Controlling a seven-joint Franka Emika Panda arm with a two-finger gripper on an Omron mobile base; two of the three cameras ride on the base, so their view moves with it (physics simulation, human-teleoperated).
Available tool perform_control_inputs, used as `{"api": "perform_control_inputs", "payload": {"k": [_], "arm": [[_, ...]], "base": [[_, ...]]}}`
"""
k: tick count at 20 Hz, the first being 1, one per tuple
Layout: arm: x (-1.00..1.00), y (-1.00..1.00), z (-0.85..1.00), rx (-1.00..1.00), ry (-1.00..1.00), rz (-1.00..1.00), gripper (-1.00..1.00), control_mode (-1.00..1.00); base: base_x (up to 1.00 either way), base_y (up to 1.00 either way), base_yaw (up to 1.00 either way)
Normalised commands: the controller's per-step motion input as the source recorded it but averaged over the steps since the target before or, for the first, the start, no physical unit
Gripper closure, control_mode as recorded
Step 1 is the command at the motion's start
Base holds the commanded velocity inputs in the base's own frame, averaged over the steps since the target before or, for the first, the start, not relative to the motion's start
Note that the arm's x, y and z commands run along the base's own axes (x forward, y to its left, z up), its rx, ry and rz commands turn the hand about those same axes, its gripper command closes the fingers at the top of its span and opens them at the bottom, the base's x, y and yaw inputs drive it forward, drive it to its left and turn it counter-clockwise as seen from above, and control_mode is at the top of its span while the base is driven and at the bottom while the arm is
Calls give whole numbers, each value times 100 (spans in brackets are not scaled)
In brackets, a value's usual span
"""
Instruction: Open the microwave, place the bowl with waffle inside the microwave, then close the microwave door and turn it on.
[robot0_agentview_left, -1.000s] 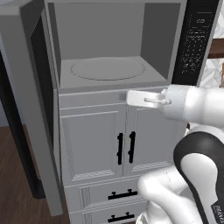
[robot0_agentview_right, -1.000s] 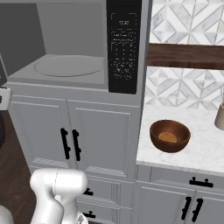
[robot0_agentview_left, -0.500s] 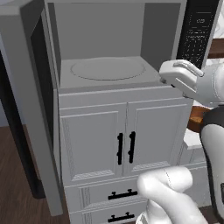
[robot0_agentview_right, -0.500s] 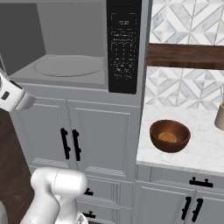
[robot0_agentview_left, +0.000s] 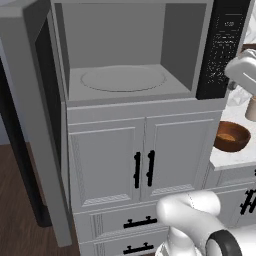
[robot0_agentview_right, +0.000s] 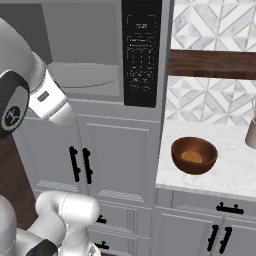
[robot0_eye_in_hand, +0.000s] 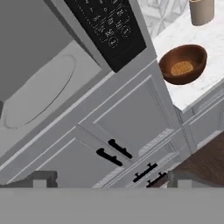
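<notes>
One large built-in microwave (robot0_agentview_left: 125, 55) set into the grey cabinet wall, standing open with its grey cavity facing the base cameras. On its left, the microwave door (robot0_agentview_left: 35, 125), swung fully out, grey frame edge-on toward the left base view and dark glass behind it. Below the cavity, a pair of grey cabinet doors (robot0_agentview_left: 145, 160) with short black handles side by side at the middle seam, and drawers underneath. To the right of that column, a white marbled counter (robot0_agentview_right: 227, 172) under a patterned tile wall and a dark wooden shelf (robot0_agentview_right: 212, 64). Inside the cavity, a round pale turntable (robot0_agentview_left: 122, 79) lying flat on the floor. Down the microwave's right side, the black keypad panel (robot0_agentview_right: 141, 52). On the counter, near its left front corner and well apart from the microwave, the bowl with waffle (robot0_agentview_right: 194, 155), upright, golden-tan piece at the bottom. Farther back and right on the same counter, a pale beige jar (robot0_eye_in_hand: 201, 11), apart from the bowl. Up high beside the keypad, looking down, the gripper (robot0_eye_in_hand: 111, 181), fingertips (robot0_eye_in_hand: 43, 179) spread wide, cabinet fronts showing between them, touching neither bowl nor door.
</notes>
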Motion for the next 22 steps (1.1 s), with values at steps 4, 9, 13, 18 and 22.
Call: {"api": "perform_control_inputs", "payload": {"k": [4, 9, 13, 18, 22], "arm": [[0, -100, -76, 18, 0, 1, -100, -100], [9, -96, -100, 14, -1, 0, -100, -100], [42, -84, -50, 8, 4, -4, -100, -100], [41, -89, -6, 9, 30, -9, -100, -100], [50, -87, -9, 11, 27, -5, -100, -100]], "base": [[0, 0, 0], [0, 0, 0], [0, 0, 0], [0, 0, 0], [0, 0, 0]]}}
